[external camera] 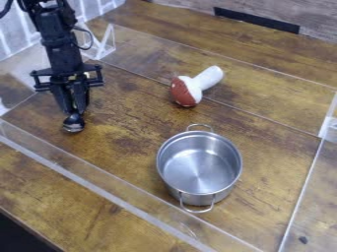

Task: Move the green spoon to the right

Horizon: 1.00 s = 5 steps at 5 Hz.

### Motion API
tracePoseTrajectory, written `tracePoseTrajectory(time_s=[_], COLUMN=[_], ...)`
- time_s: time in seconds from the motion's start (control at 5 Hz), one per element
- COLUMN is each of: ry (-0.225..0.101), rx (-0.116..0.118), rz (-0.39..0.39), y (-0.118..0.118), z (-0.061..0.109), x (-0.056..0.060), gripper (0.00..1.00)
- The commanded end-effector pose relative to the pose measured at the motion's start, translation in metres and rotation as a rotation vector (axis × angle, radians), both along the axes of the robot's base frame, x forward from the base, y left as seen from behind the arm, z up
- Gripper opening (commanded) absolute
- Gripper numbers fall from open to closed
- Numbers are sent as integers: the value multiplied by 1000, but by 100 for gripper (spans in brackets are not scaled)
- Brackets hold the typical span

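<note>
The green spoon point(74, 123) lies at the left of the wooden table; only its shiny bowl shows, just below the fingers. My gripper point(74, 106) points straight down over it, and its black fingers point(82, 94) are shut on the spoon's handle, which they mostly hide. Spoon and gripper are low at the table surface.
A steel pot point(162, 162) with two small handles stands right of the spoon, nearer the front. A mushroom toy point(195, 87) with a red-brown cap lies at the middle back. A low clear plastic wall point(93, 187) borders the work area. A clear rack point(102, 41) stands behind the arm.
</note>
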<state>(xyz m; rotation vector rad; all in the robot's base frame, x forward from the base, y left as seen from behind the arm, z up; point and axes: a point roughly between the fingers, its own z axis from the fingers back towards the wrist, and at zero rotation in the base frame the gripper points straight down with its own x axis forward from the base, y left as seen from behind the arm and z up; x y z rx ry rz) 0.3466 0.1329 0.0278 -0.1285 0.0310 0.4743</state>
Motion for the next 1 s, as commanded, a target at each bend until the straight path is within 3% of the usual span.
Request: tracePoseTrajectory(time_s=[0.0,0.8], ry=[-48,-25], rx=[16,-7], rz=[-19,-26], y=[3,2], z=[16,17], x=[10,14], gripper=[0,0])
